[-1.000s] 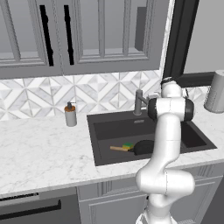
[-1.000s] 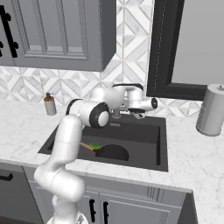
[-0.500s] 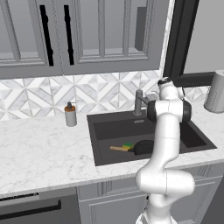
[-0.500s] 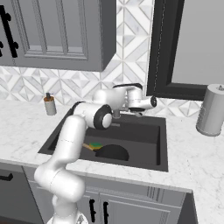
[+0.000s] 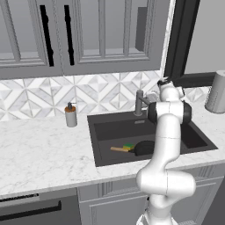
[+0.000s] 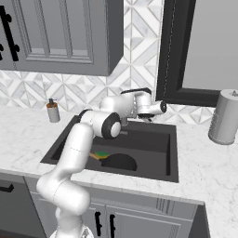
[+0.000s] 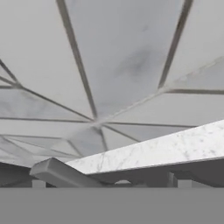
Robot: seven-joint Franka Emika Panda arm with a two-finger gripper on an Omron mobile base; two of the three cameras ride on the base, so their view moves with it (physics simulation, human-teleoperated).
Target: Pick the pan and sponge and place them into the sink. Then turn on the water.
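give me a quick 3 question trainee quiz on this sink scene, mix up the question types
1. True or false: the pan and the sponge both lie in the sink.
2. What stands on the counter left of the sink? A) soap dispenser B) kettle C) mug
3. Fill in: the gripper is up by the ______, at the back of the sink.

Key
1. True.
2. A, the soap dispenser.
3. faucet; the open gripper holds nothing.
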